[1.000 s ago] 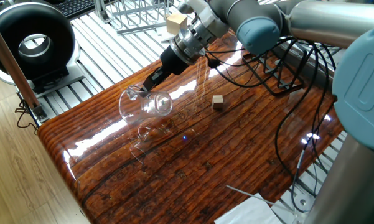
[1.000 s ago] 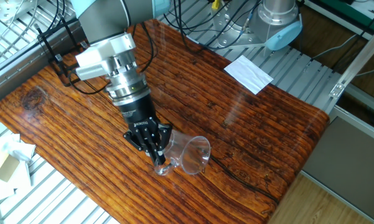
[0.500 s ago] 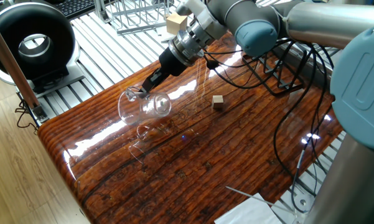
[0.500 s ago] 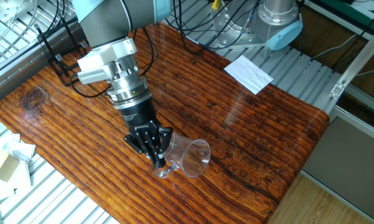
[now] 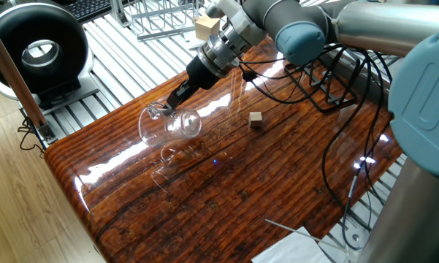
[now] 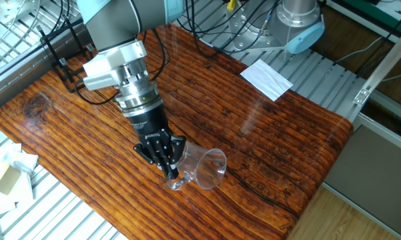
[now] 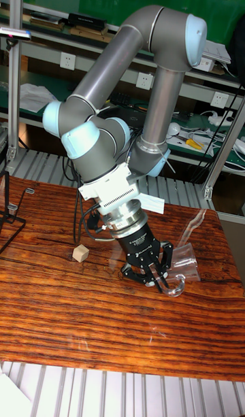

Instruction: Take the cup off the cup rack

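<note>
One arm is holding the cup [image 6: 201,168] on its side just above the counter [image 6: 267,133], fingers [image 6: 168,164] clamped on its handle near the front edge, probably so it can be laid down; the rack [image 7: 8,213] is standing well apart.
</note>
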Robot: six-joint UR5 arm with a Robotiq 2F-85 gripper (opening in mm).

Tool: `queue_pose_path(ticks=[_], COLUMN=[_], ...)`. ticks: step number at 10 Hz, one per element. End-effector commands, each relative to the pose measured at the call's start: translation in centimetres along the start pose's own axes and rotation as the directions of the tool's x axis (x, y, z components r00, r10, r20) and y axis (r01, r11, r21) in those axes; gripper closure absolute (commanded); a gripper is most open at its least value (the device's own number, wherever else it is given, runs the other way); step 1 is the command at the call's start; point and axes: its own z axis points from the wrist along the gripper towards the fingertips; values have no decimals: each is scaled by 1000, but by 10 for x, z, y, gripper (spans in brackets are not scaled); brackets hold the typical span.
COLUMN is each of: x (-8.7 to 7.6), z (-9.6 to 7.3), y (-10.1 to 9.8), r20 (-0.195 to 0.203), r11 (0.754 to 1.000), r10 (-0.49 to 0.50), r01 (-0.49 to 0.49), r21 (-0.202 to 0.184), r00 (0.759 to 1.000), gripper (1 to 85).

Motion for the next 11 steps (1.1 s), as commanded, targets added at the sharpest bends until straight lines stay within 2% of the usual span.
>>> queue_pose_path(ticks=[1,3,7,9,11], x=[-2,-5,-4,-7,-13], z=[-4,-4,-4,-5,-6], y=[3,18,18,23,33], r20=[-1,10,6,13,35], r11=[1000,996,996,994,991], r10=[29,52,51,60,55], r01=[-29,-51,-51,-59,-50], r21=[-11,-67,-69,-89,-127], r00=[1000,999,999,998,998], gripper=[843,843,843,843,843])
